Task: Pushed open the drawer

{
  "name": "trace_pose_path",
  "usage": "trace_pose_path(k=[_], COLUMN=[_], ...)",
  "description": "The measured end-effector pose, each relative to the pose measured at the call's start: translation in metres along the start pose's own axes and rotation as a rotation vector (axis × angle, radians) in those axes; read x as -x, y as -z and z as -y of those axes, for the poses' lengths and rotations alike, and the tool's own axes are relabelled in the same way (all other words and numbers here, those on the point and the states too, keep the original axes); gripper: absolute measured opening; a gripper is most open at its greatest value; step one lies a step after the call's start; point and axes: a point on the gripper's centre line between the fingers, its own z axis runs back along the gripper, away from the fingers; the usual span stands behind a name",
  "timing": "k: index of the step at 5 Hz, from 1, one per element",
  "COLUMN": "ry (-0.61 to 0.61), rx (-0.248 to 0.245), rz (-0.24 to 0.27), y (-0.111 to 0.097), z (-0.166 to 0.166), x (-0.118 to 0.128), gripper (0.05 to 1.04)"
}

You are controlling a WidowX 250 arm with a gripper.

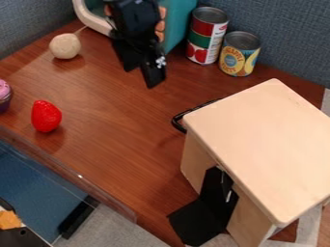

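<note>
- Camera view: gripper [141, 78] hangs over the far part of the table [103, 111], fingers apart, nothing between them.
- Target: the drawer belongs to the wooden cabinet [258, 135] at the right of the view. Its front is tucked below the top panel, on the short side facing upper left. How far out it sits, I can't tell.
- Black handle [174, 120] sticks out from that side, near the cabinet's left corner.
- Key relation: handle lies below and to the right of the gripper in the view. Its long axis runs lower left to upper right, along the cabinet's short top edge. Opening direction, my read: away from the cabinet, toward upper left, so the gripper is on the side the drawer would come out to.
- Next move, judged: come down and right, get a finger behind the handle bar, then push toward upper left. Pressing the outside of the bar would drive it shut.
- Risk: a fingertip could catch the top panel's edge or skim over the handle.
- Arm pose: enters at the top edge, tool pointing down with a slight lean toward lower right. Fingertips clear of the cabinet; looks raised off the table.
</note>
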Motion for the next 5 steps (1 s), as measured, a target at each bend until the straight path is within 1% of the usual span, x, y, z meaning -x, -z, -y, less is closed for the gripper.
trace_pose_path(k=[1,2,3,4,5], ry=[0.008,0.017,0.014,0.016,0.010], rx=[-0.007,-0.043,-0.053,-0.051,-0.047], rz=[-0.022,-0.050,-0.059,-0.051,-0.051], y=[0.017,0.038,0.051,0.057,0.060], z=[0.009,0.014,0.017,0.024,0.027], x=[-0.011,-0.026,-0.040,-0.056,-0.063], gripper=[1.000,1.000,1.000,1.000,1.000])
